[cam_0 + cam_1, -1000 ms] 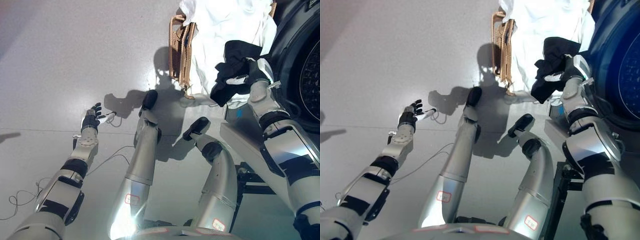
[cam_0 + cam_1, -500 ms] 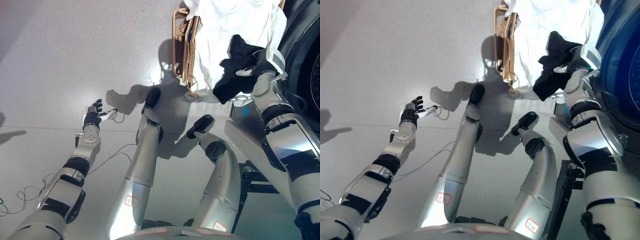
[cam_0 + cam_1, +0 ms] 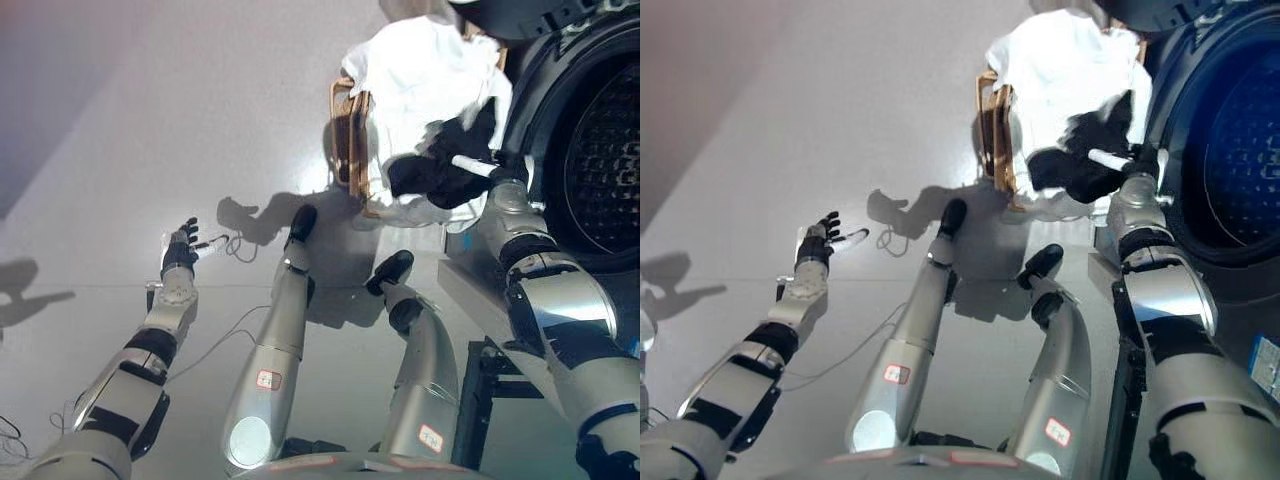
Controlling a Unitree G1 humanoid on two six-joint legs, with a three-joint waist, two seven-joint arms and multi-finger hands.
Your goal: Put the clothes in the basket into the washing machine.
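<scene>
A wicker basket (image 3: 349, 140) stands on the floor at the top centre, with white clothes (image 3: 420, 80) piled in it and spilling over its side. My right hand (image 3: 497, 172) is shut on a black garment (image 3: 435, 170), which hangs in front of the white pile, just left of the washing machine's open round drum (image 3: 598, 160). My left hand (image 3: 180, 248) is held out low over the floor at the left, fingers straight and holding nothing.
The washing machine's dark door ring (image 3: 1160, 110) fills the right side, and its light front ledge (image 3: 470, 290) lies below the drum. Grey floor (image 3: 150, 120) spreads to the left of the basket.
The camera has shifted, bringing more of the drum into view. My right hand still holds the black garment in front of the white pile. The left hand stays put.
</scene>
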